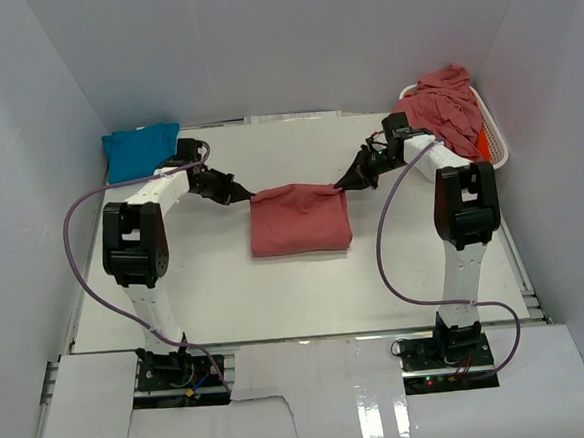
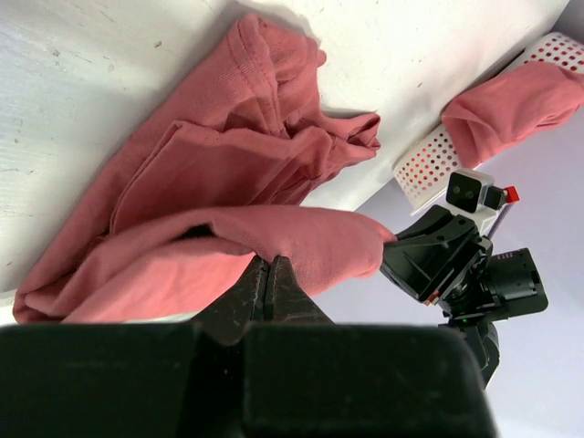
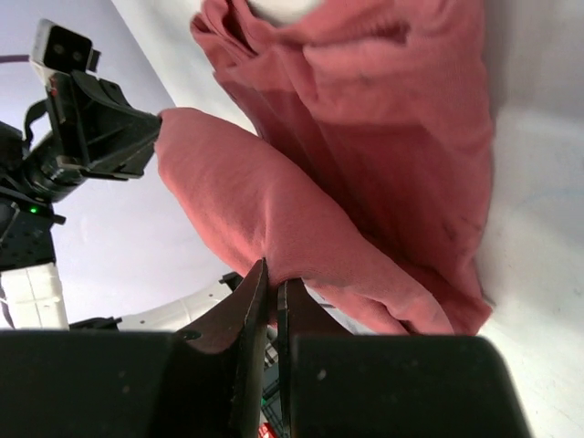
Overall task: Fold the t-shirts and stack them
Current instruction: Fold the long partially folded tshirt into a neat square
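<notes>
While both grippers pinch it, one rose-red t-shirt spans the table centre

**Top external.** As seen from above, the held rose-red t-shirt (image 1: pixel 300 220) lies mid-table as a rough rectangle. Its far edge is raised and stretched between the two arms.
- At the far left corner of that edge, the left gripper (image 1: pixel 238 194) is closed on cloth.
- At the far right corner, the right gripper (image 1: pixel 353 183) is likewise closed on cloth.
- One turquoise t-shirt (image 1: pixel 139 149) sits as a compact bundle at the far left corner of the table (image 1: pixel 226 284), well apart from the held one.
- One white basket (image 1: pixel 494 140) stands at the far right corner. It holds a heap of rose-red t-shirts (image 1: pixel 446 103) that rises above its rim.
- A strip of orange cloth (image 1: pixel 482 146) shows inside the basket, against its wall.

**Left wrist.** The left gripper's fingers are pressed together, with a raised fold of the held shirt clamped between them. The rest of the shirt falls in creases onto the white table. The right gripper bites the same fold at its opposite end. Beyond it is the perforated basket wall, with rose-red cloth draped over the rim.

**Right wrist.** The right gripper's fingers are pressed together on the fold. The left gripper is at the other end of it. The body of the shirt hangs down, wrinkled, to the table surface.
</notes>
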Robot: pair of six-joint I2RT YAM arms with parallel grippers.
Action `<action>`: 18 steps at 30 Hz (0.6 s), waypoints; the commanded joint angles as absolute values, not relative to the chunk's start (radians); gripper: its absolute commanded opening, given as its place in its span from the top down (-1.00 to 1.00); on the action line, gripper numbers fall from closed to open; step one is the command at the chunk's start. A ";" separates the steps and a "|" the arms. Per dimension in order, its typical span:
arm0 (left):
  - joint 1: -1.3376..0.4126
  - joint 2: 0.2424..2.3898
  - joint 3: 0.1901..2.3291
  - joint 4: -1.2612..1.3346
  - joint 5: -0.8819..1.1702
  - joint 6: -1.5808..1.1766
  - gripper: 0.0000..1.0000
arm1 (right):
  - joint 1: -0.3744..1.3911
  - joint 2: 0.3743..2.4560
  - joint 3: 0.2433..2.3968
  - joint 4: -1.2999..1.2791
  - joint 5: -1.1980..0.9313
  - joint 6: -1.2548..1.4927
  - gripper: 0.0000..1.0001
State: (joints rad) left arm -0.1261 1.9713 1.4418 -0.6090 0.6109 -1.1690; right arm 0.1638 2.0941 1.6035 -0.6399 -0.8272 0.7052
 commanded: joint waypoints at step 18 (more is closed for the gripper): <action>-0.109 2.080 1.554 -0.592 0.563 -1.227 1.00 | 0.143 2.223 1.750 -0.589 -0.752 0.752 0.71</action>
